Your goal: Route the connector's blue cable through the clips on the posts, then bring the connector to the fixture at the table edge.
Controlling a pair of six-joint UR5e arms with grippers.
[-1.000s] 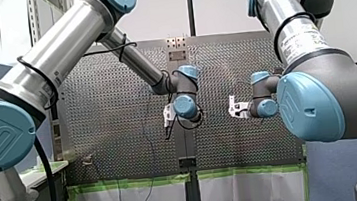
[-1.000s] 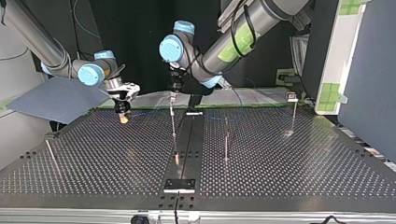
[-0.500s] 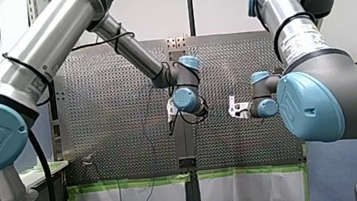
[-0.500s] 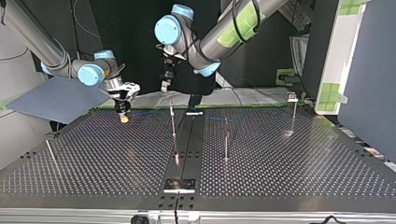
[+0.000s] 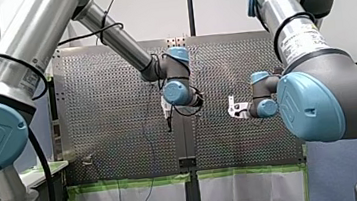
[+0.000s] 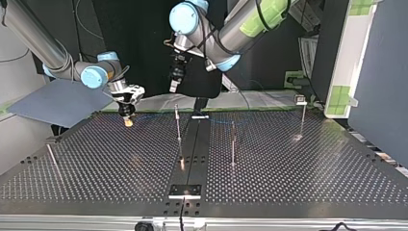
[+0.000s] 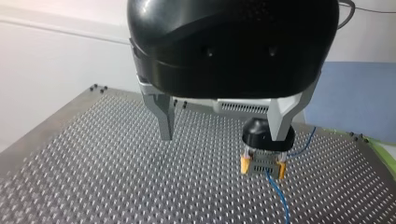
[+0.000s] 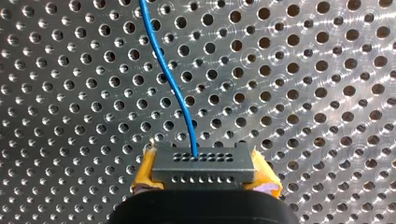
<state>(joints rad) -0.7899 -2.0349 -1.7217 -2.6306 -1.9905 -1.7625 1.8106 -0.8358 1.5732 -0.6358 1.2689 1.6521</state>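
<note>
"So, where is the plug (image 8: 203,163) right now?"

"Pinched in my right gripper (image 8: 204,183). The yellow pads (image 8: 142,176) press on the plug's two ends. Its holed face looks out to the side, not down at the table (image 8: 303,70)."

"And the blue wire (image 8: 169,77)?"

"It leaves the middle of that face and curves off ahead of the gripper, over the table's holes. Whether it lies on the table there, I cannot tell."

"Is the plug resting on the table?"

"It hangs low over it, with the gripper pointing down. Touching or not, I cannot tell."

"What about my left gripper (image 7: 222,137)?"

"Spread wide, with nothing between its metal fingers (image 7: 164,116). It hangs well above the table. The right gripper and its plug show ahead of it, just past one fingertip."

"Any posts near?"

"Seen from across the table, a thin post (image 6: 178,122) stands below my left gripper, apart from it and off to the side of my right gripper. A second post (image 6: 233,144) stands further from both."

"And the small plate (image 6: 185,191) at the table's edge?"

"Well apart from both grippers."
</note>
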